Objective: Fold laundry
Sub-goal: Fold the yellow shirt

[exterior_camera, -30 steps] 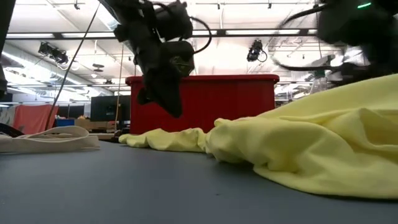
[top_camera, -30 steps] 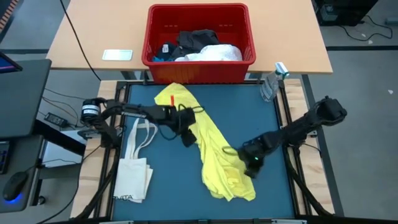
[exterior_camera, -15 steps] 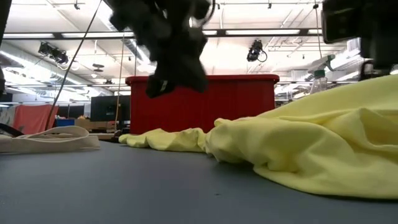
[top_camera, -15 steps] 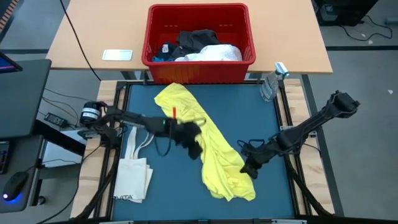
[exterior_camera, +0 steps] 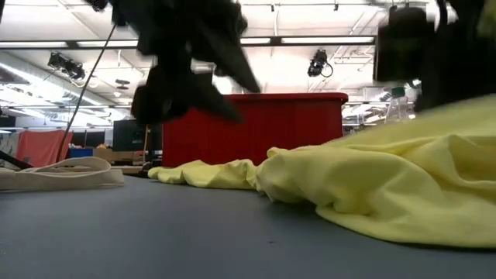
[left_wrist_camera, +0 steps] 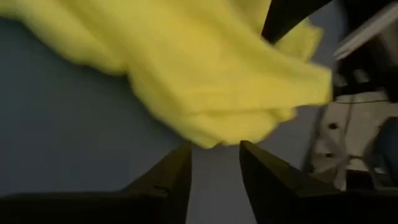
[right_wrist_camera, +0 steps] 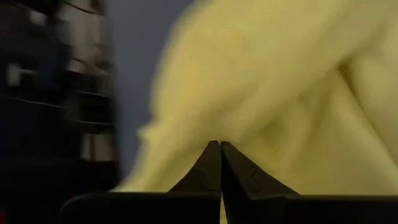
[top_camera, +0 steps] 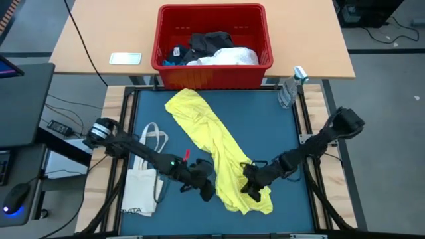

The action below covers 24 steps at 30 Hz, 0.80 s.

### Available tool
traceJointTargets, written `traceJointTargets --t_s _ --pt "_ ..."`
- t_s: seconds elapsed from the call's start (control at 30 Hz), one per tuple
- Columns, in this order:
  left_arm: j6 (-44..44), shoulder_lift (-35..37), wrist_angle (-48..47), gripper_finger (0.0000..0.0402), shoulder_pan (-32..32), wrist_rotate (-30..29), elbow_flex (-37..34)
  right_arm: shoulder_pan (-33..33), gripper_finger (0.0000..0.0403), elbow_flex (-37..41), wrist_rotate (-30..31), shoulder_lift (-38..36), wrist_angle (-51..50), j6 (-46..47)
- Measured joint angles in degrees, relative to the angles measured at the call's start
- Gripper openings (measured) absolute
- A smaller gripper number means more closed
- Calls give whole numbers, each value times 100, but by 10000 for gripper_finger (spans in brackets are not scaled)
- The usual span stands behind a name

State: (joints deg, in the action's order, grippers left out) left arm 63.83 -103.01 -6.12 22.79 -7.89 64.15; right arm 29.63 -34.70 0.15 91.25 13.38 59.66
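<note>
The laundry's yellow garment [top_camera: 212, 143] lies crumpled in a slanted strip on the blue mat, running from the far left of centre to the near right. My left gripper [top_camera: 207, 191] stands open at the left edge of the garment's near end [left_wrist_camera: 217, 134], both fingers over the bare mat beside that edge. My right gripper [top_camera: 247, 189] is shut and points slantwise down at the near end [right_wrist_camera: 280, 81] from the right. In the low view the yellow garment [exterior_camera: 387, 186] fills the right foreground, and both grippers show only as dark blurs above it. My left gripper's open fingertips [left_wrist_camera: 186, 152] sit right at the garment's edge; whether they touch it I cannot tell. My right gripper's shut fingertips [right_wrist_camera: 219, 149] point at the yellow cloth's near end; whether they rest on it I cannot tell.
A red bin [top_camera: 212, 40] holding dark and white clothes stands on the wooden table beyond the mat. A cream tote bag [top_camera: 143, 182] lies at the mat's left edge. A spray bottle [top_camera: 292, 86] stands at the far right corner. Bare mat lies either side of the garment.
My left gripper has swept from the middle of the mat toward the near edge and the right, down along the garment's left side, and has rolled. My right gripper has tipped downward and gone toward the table's left, over the garment's near end. The garment has kept its place.
</note>
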Motion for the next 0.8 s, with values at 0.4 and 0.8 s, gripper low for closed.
traceJointTargets --t_s 0.4,0.8 --pt "759 1 -106 164 426 492 6 2080 5 -17 -1026 -489 -764 2317" --pt "-519 276 -1384 164 -773 625 6 1409 5 -8 591 -1449 -2306 2446"
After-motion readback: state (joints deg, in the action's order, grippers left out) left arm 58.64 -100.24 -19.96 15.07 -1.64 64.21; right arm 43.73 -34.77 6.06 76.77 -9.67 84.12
